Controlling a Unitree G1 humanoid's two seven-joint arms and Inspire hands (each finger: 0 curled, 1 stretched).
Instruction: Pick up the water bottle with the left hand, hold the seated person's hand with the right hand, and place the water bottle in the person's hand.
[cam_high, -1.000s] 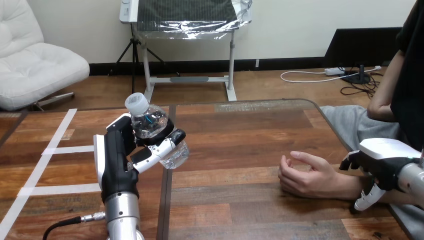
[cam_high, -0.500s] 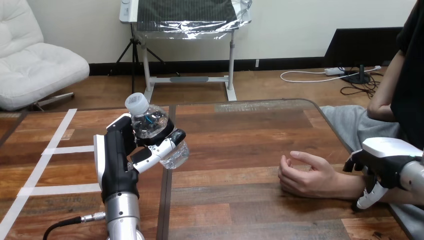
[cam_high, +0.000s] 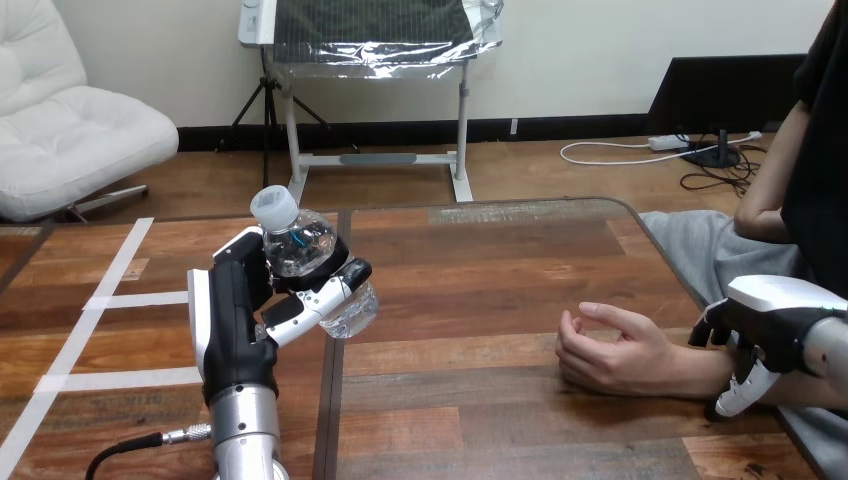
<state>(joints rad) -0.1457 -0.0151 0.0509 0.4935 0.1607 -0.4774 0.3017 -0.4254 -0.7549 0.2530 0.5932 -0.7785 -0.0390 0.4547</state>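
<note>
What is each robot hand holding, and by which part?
Left hand: water bottle, gripped round its body below the cap. Right hand: lies over the person's forearm; a hold cannot be told.

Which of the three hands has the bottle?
The robot's left hand, curled round the water bottle, raised over the table. Its right hand and the person's hand carry no bottle.
</note>
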